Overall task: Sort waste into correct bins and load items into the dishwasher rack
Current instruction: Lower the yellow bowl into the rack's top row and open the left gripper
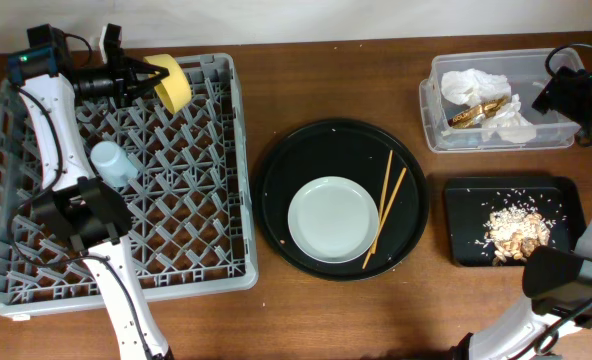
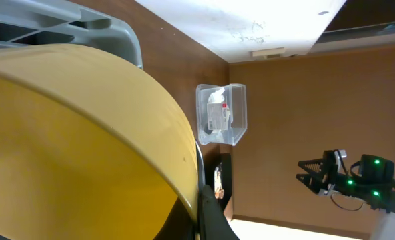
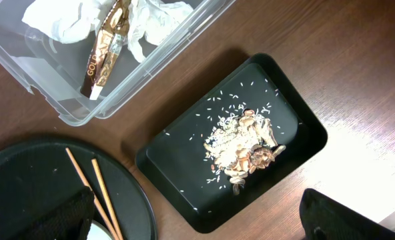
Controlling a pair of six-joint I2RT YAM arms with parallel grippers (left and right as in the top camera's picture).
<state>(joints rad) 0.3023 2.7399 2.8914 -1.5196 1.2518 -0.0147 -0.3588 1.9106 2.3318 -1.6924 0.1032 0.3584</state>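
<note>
The grey dishwasher rack (image 1: pixel 206 250) fills the left of the table. My left gripper (image 1: pixel 144 78) is shut on the rim of the yellow bowl (image 1: pixel 171 83) and holds it on edge over the rack's far side. In the left wrist view the bowl (image 2: pixel 71 147) fills the left half of the frame, its rim pinched by my gripper (image 2: pixel 201 213). A blue cup (image 1: pixel 111 163) lies in the rack. The plate (image 1: pixel 333 219) and two chopsticks (image 1: pixel 386 205) rest on the round black tray (image 1: pixel 276 190). My right gripper (image 3: pixel 196 197) hangs open above the flat black tray (image 3: pixel 184 160) of food scraps (image 3: pixel 247 143).
The clear tub (image 1: pixel 436 125) at the back right holds white napkins (image 1: pixel 476 82) and a gold wrapper (image 1: pixel 474 112). In the right wrist view the tub (image 3: pixel 44 100) lies at the upper left. The black tray (image 1: pixel 466 205) sits in front of the tub.
</note>
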